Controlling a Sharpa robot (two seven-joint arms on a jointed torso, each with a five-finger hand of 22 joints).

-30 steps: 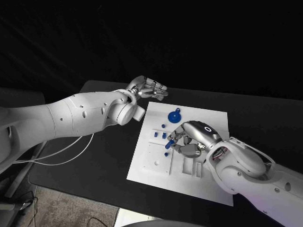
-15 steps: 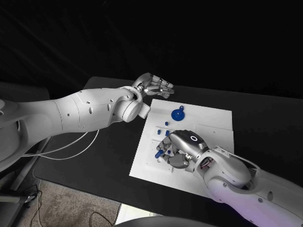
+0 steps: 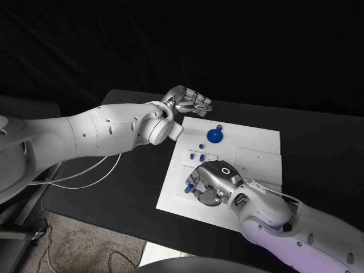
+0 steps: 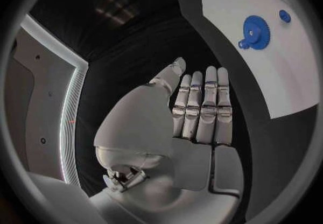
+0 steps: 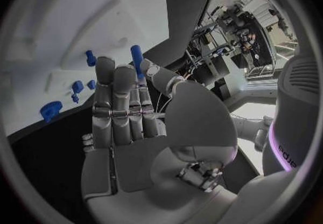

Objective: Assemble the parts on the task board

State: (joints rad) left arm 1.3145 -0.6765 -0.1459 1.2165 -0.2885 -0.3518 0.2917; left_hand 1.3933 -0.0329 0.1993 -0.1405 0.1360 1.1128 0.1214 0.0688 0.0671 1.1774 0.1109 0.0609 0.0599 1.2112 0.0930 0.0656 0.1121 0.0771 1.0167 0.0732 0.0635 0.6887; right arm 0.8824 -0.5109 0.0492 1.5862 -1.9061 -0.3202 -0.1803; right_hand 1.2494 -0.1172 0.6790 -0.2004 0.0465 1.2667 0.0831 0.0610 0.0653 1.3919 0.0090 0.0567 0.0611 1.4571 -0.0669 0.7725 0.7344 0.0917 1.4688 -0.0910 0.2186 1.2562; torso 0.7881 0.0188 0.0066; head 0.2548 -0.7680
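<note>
My two hands at the white task board (image 3: 260, 149).
My right hand (image 3: 208, 183) pinches a blue peg (image 5: 137, 58) over the board's near left part; my left hand (image 3: 187, 102) hovers empty, fingers straight, beyond the far corner, near the blue gear (image 3: 214, 135).

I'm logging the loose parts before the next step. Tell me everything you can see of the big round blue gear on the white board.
The big round blue gear is a flat toothed disc, plastic by its look, with a small hole near its centre and a short tab jutting from one side. It lies flat on the white task board, near the board's far edge. Neither hand touches it; the left hand hangs off the board beyond it.
</note>
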